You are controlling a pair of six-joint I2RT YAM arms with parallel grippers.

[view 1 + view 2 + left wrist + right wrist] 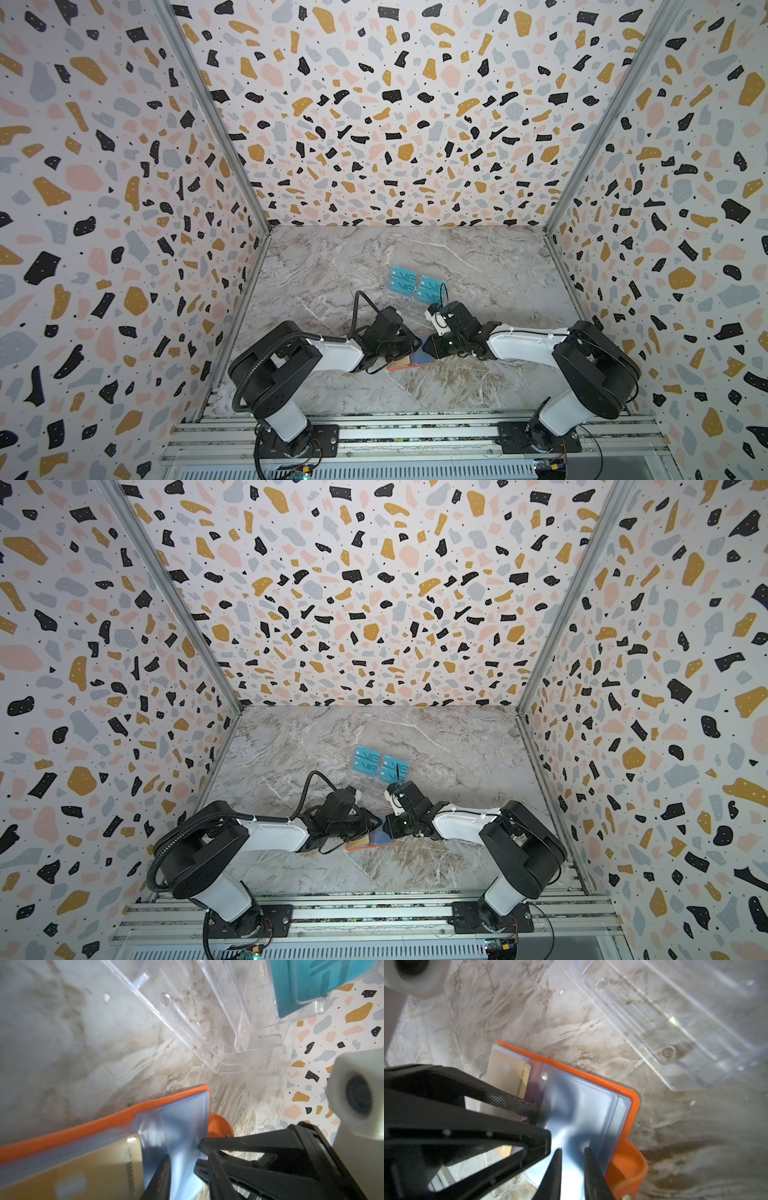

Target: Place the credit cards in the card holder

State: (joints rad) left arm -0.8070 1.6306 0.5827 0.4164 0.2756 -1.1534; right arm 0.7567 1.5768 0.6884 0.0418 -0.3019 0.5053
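The orange card holder [411,365] [370,845] lies open on the marble, bluish sleeves [583,1109] facing up and its snap tab [218,1126] at one end. A gold credit card [508,1076] [72,1167] rests on the half away from the tab; whether a sleeve covers it is unclear. My left gripper [180,1172] [543,1125] is narrowly open, one fingertip [535,1108] at the seam between card and sleeve. My right gripper [573,1153] [198,1154] is also narrowly open, its tips on the sleeve near the tab. Teal VIP credit cards [417,284] [380,766] stand farther back.
A clear acrylic tiered stand [207,1022] [675,1022] sits just behind the holder and carries the teal cards. Terrazzo-patterned walls [124,208] close in the left, right and back. An aluminium rail [415,432] with both arm bases runs along the front edge.
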